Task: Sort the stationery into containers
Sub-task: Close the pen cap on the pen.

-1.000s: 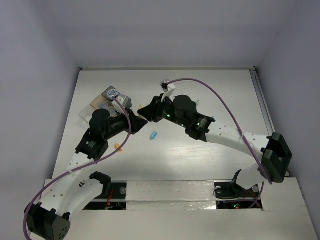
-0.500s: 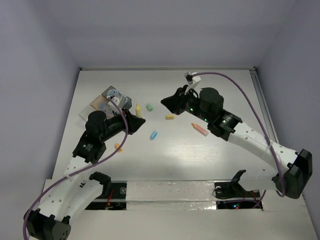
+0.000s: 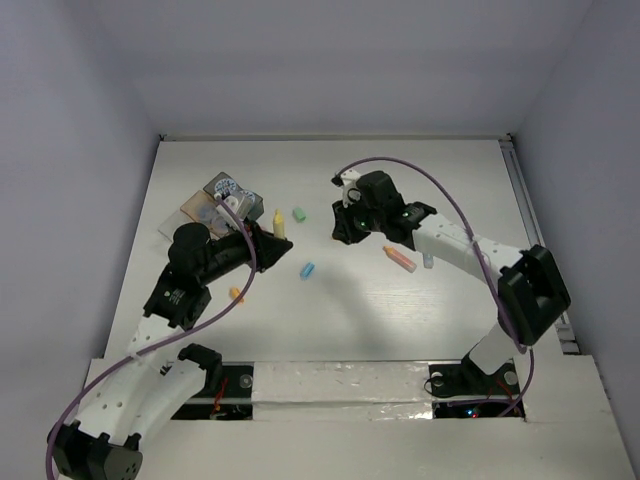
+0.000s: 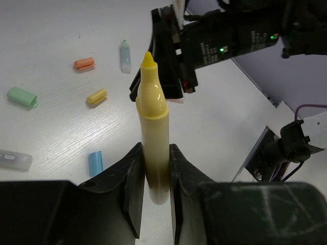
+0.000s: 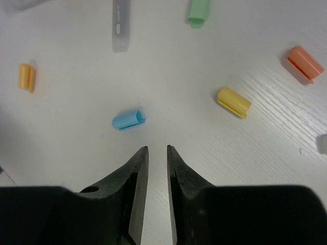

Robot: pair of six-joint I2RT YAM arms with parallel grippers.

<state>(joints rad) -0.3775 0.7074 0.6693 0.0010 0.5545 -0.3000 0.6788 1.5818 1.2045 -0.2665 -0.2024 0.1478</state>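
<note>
My left gripper (image 3: 262,240) is shut on an uncapped yellow pen (image 3: 278,222) and holds it upright above the table. In the left wrist view the pen (image 4: 152,117) stands between the fingers (image 4: 133,173). My right gripper (image 3: 345,228) hovers over the table's middle, its jaws a narrow gap apart and empty (image 5: 158,150). Below it lie a blue cap (image 5: 129,120), a yellow cap (image 5: 234,101), an orange cap (image 5: 305,62) and a green cap (image 5: 198,10). The containers cluster at the far left: a dark grey box (image 3: 247,203) holding a blue-patterned tub (image 3: 226,188), a tan tray (image 3: 192,206) and a clear tray (image 3: 172,228).
An orange pen (image 3: 399,258) and a pale blue piece (image 3: 428,260) lie right of centre. A blue cap (image 3: 307,270), a green cap (image 3: 297,214) and an orange cap (image 3: 236,294) lie between the arms. A translucent pen (image 5: 121,25) lies near the green cap.
My right gripper pulled away from the left gripper, swung right, then came back down over the table's middle. A yellow cap appeared on the table. The left gripper keeps hold of the yellow pen.
</note>
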